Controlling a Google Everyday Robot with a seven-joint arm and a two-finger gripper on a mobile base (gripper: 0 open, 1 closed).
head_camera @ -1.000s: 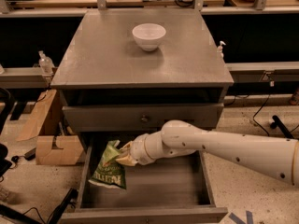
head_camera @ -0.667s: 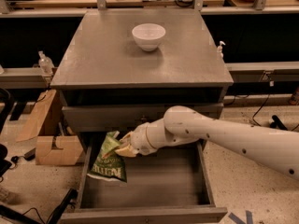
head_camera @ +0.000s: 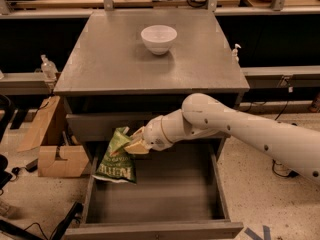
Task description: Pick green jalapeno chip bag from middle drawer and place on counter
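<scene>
The claw (head_camera: 131, 145) pinches the top of the green jalapeno chip bag (head_camera: 116, 160), which hangs over the left side of the open middle drawer (head_camera: 165, 196). A white bowl (head_camera: 159, 39) sits on the worktop (head_camera: 105, 59).

Warm overhead light gives the counter (head_camera: 110, 64) a dull sheen; the white bowl (head_camera: 159, 38), upper centre, is brightest. Left of centre, the gripper (head_camera: 131, 145) clamping the green jalapeno chip bag (head_camera: 116, 160) is dimmer, and shadow darkens the back of the middle drawer (head_camera: 160, 196).
</scene>
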